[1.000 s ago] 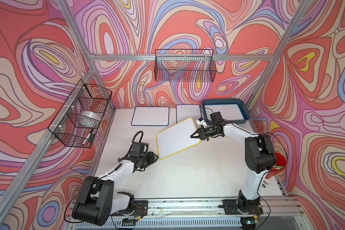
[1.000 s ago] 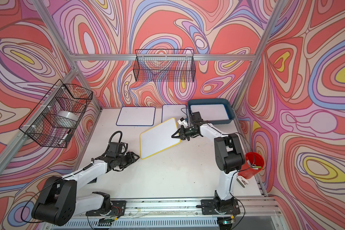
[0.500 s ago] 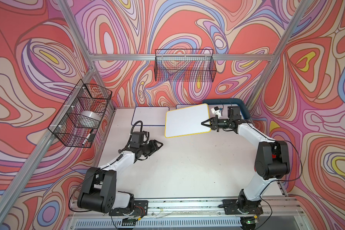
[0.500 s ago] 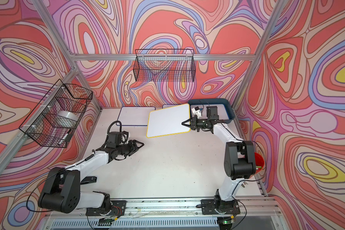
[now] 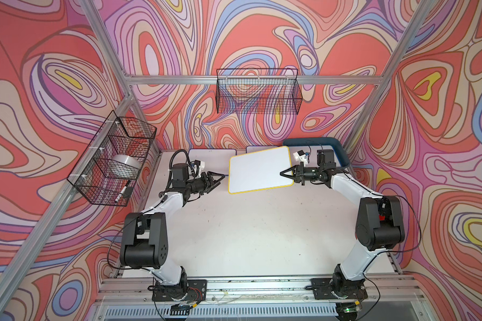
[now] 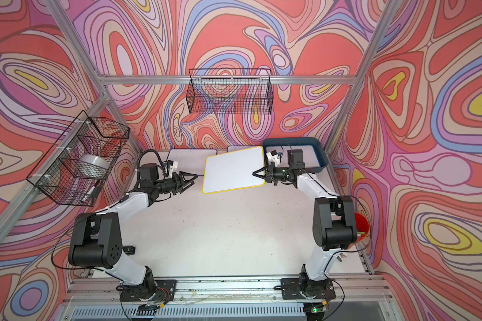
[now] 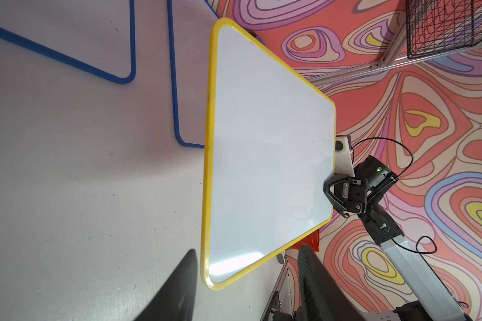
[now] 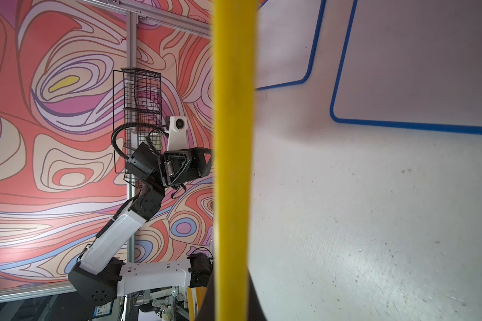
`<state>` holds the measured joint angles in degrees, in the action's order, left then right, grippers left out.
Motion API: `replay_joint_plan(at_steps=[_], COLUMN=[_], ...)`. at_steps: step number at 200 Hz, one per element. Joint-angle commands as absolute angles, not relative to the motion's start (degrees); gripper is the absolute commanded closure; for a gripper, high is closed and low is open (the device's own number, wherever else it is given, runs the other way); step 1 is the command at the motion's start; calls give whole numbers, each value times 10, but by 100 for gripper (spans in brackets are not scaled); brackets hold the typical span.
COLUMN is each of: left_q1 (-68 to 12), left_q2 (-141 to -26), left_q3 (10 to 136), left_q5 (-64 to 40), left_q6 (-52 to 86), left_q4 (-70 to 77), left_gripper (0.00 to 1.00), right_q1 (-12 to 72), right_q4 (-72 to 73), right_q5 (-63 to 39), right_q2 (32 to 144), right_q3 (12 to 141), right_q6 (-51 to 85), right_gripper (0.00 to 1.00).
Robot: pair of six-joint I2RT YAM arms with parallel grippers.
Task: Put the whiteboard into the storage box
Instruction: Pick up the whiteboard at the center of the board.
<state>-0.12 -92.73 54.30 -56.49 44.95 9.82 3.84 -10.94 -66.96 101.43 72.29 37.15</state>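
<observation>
Yellow-rimmed whiteboard [image 5: 260,169] hangs clamped in our right hand [image 5: 282,173], mid-carry; left hand [image 5: 219,180] half-open, empty. Next we grip its other edge with the left hand.

A black wire basket [image 5: 258,91] hangs above the white table's [image 5: 248,236] far edge. Left of the table, another wire basket [image 5: 103,196] holds a silvery roll [image 5: 124,165] and a marker [image 5: 123,193]. A red cup [image 6: 362,225] sits beside the table's right edge.

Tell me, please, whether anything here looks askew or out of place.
The yellow-framed whiteboard is askew: off the table and tilted, pinched at one edge by the right gripper alone, overhanging a blue-framed whiteboard. It is outside the storage box. The left gripper is open and empty.
</observation>
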Motion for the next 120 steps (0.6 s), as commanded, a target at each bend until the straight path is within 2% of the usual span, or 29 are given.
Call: replay_joint_plan(at_steps=[1,55,80,120], left_q1=[-1,-3,-17,-33], left_q2=[-957,-1003,-1020,-1034], left_q3=[561,589,630,650], left_q5=[-585,-603,-623,-649], left_q6=[421,473,455,481], left_q4=[72,147,109,141], left_gripper=[47,48,49,54], right_q1=[40,42,49,55], right_q4=[-36,14,53,52], right_q5=[-731,-756,-765,-771], right_q2=[1011,1012,1031,1033], right_q3=[713,705,696,697], right_q6=[394,437,465,465], right_gripper=[100,100,100,100])
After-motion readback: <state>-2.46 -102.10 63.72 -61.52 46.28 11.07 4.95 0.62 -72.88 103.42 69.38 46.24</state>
